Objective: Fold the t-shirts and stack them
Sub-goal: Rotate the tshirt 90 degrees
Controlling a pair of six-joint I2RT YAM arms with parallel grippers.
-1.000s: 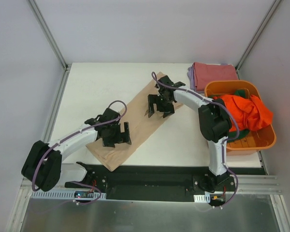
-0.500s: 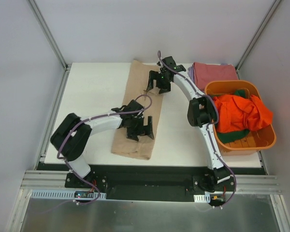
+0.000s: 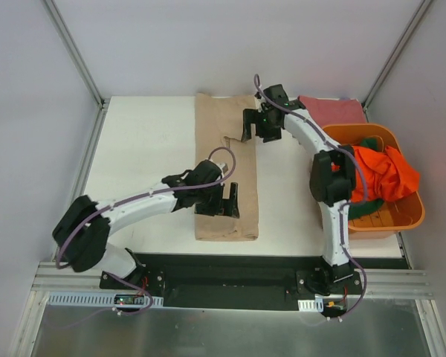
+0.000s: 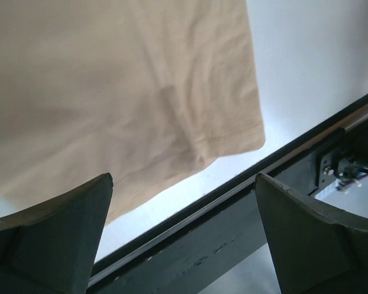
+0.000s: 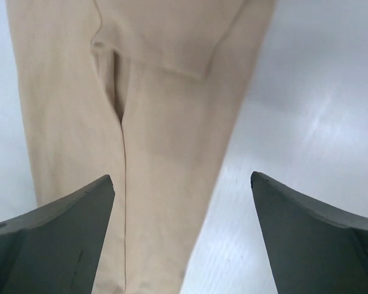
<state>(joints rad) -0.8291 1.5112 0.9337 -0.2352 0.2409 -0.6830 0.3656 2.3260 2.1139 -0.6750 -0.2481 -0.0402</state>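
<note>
- Table [image 3: 149, 141] space to your left is bare white, crossed only by the left arm [image 3: 134, 204], which reaches from the near left corner toward the middle.
- Along the near edge runs a black rail [image 3: 230, 264]; the left wrist view shows it just past the cloth's hem.
- Your beige t-shirt [image 3: 224, 149] lies flat at the middle of the table, folded into a long narrow strip from the far edge almost to the near one. The near corner of its hem [image 4: 227, 141] stops just short of the table edge.
- The left gripper [image 3: 224, 202] hangs over the near end of that strip. Its fingers [image 4: 55, 233] are spread wide with nothing between them.
- A sleeve [image 5: 165, 37] is folded over the far part of the strip, and a lengthwise crease runs down from it.
- The right gripper [image 3: 254, 125] sits over the strip's far right edge. Its fingers [image 5: 313, 233] are also parted and hold no cloth.
- The right arm [image 3: 334, 230] rises from the near edge and passes in front of the left rim of the tub, so it blocks your way between the strip and the things on the right.
- A folded dusty red t-shirt [image 3: 331, 110] lies at the far right corner, partly under that arm's forearm.
- Just beside it on the near side stands the orange plastic tub [image 3: 401, 216]. It holds a crumpled bright orange t-shirt [image 3: 379, 175] on top of a dark green t-shirt [image 3: 357, 210].
</note>
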